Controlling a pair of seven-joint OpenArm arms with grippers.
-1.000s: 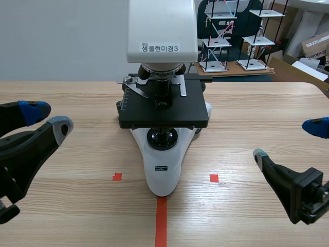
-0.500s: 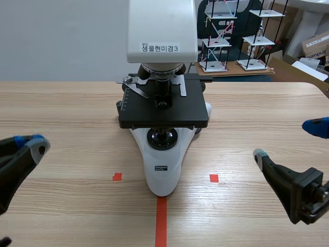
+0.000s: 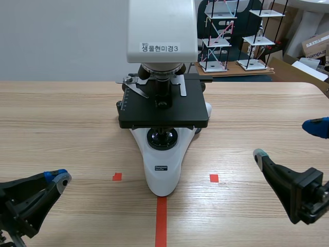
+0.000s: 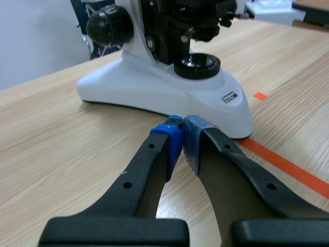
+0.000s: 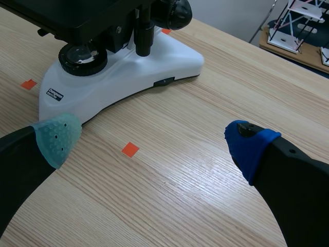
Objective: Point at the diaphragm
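The left arm (image 3: 25, 203) lies low at the near left. The left gripper (image 4: 182, 129) has its fingers closed, blue pads (image 4: 174, 135) touching. The right arm (image 3: 300, 193) lies low at the near right. The right gripper (image 5: 151, 140) has its fingers spread wide, grey-green pad (image 5: 57, 135) and blue pad (image 5: 249, 147) well apart.

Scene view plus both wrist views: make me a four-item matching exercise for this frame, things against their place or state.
1. left hand
2. right hand
3. white microscope with black square stage
4. white wire-frame shelf models

a. fingers wide apart
b. beyond the table's far edge
c. pads pressed together
d. centre of the wooden table

Pairs: 1-c, 2-a, 3-d, 4-b.
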